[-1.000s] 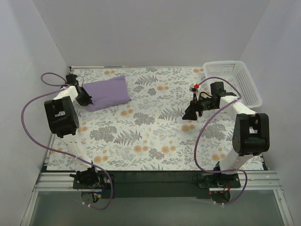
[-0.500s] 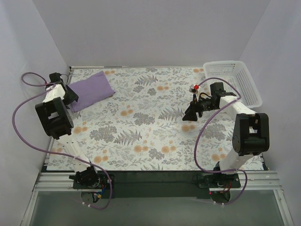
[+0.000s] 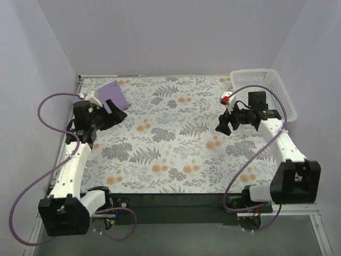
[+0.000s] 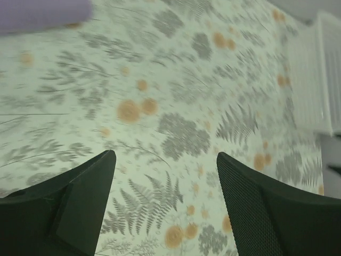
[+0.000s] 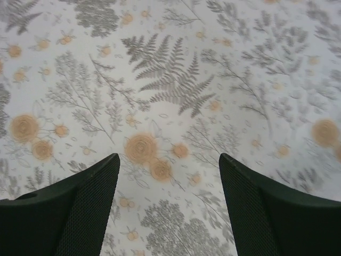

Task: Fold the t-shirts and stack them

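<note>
The left gripper (image 4: 165, 157) stands with its jaws wide apart and nothing between them; only the floral tablecloth (image 3: 170, 154) shows in the gap between its dark fingers (image 4: 74, 208). The right gripper (image 5: 169, 157) is likewise spread open and empty, its mesh-textured fingertips (image 5: 256, 213) framing printed ferns and orange blossoms.

Seen from overhead, the left gripper sits over the far left part of the table and points toward the middle. Just behind it lies the lavender t-shirt (image 3: 116, 93), folded into a small bundle near the far left corner. The gripper's black body hides the bundle's near edge in that view. The left wrist camera catches the shirt only as a purple strip at the top left of its frame, clear of both fingers.

The right gripper hangs over the right half of the cloth, facing left, well apart from the shirt. Behind it, at the far right corner, stands a white mesh basket (image 3: 254, 71); it is empty. A purple cable (image 3: 47, 102) loops from the left arm out toward the grey side wall, and a matching one trails down from the right arm to its base.
</note>
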Robot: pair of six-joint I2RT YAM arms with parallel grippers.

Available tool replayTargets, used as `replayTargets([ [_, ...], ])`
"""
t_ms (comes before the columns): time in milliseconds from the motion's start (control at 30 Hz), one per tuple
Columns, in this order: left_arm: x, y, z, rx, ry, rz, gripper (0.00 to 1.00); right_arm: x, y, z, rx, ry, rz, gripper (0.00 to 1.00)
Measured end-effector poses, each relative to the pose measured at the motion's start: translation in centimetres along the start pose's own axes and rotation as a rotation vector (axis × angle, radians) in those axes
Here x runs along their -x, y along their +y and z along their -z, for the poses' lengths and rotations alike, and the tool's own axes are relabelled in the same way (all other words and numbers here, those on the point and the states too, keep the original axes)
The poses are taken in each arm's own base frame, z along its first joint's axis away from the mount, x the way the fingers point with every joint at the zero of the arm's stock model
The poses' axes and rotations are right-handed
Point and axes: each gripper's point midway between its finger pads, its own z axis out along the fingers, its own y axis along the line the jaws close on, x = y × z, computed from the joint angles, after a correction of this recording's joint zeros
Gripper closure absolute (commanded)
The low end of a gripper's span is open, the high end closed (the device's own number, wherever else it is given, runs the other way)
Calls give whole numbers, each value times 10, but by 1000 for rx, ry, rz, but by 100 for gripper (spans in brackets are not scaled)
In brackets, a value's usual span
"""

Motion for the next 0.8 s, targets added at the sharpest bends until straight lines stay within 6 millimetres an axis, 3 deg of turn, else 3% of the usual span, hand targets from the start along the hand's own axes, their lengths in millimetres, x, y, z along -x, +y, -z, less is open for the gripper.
replayTargets([
  [67, -30, -50, 12, -142, 45, -133, 24, 9, -5, 27, -163, -9, 65, 4],
  [133, -45, -80, 37, -239, 26, -234, 22, 12, -12, 56, -354, -33, 88, 2],
  [267, -25, -98, 90, -296, -161, -321, 14, 0, -30, 113, -735, -108, -32, 2],
  [367, -21, -101, 105, -320, -225, -329, 14, -28, -38, 142, -973, -137, -190, 2],
  [467, -41, -84, 92, -289, -171, -305, 12, -50, -38, 161, -1123, -135, -290, 2],
  [600, -62, -62, 80, -225, -103, -271, 11, -63, -36, 186, -1264, -138, -355, 2],
  [800, -59, -62, 84, -221, -128, -263, 11, -75, -39, 196, -1312, -64, -354, 2],
])
